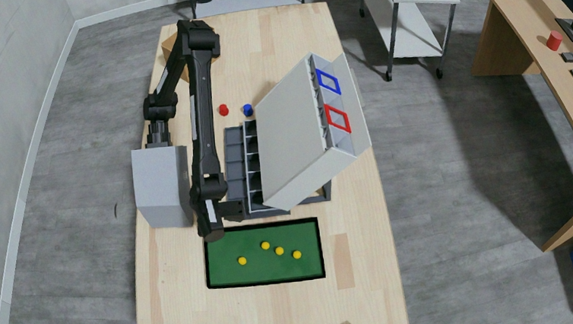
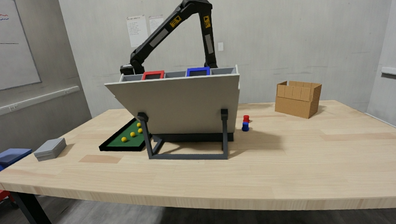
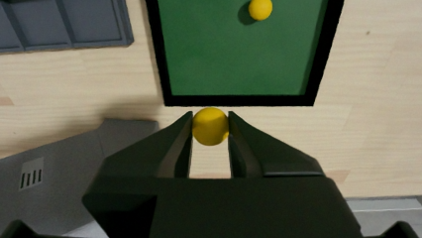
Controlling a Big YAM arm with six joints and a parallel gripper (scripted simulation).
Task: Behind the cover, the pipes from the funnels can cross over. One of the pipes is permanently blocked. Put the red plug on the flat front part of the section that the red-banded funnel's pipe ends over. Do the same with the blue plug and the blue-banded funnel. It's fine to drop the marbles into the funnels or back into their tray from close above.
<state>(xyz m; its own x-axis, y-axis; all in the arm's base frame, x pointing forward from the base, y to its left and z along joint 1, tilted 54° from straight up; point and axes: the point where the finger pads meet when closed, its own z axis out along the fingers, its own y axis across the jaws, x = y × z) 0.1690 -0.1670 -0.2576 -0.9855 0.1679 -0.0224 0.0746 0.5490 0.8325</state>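
My gripper (image 3: 210, 118) is shut on a yellow marble (image 3: 210, 131) and holds it just outside the near edge of the green marble tray (image 3: 223, 59) (image 1: 225, 275) (image 2: 116, 143). In the overhead view the gripper (image 1: 211, 231) is at the tray's corner nearest the sectioned base. Several yellow marbles (image 1: 279, 250) (image 2: 132, 134) lie in the tray. The red plug (image 1: 223, 109) (image 2: 246, 118) and the blue plug (image 1: 247, 110) (image 2: 245, 126) stand on the table beside the tilted grey cover (image 1: 288, 137) (image 2: 180, 102). The red-banded funnel (image 1: 327, 115) (image 2: 153, 72) and the blue-banded funnel (image 1: 318, 77) (image 2: 197, 68) sit along its top. The grey sections (image 1: 233, 155) (image 3: 74, 22) lie at its foot.
The grey arm base block (image 1: 159, 184) (image 3: 50, 169) stands left of the sections. A dark frame (image 2: 188, 157) props the cover. A cardboard box (image 2: 297, 98) stands at the table's far end and a small grey box (image 2: 50, 149) near the other end.
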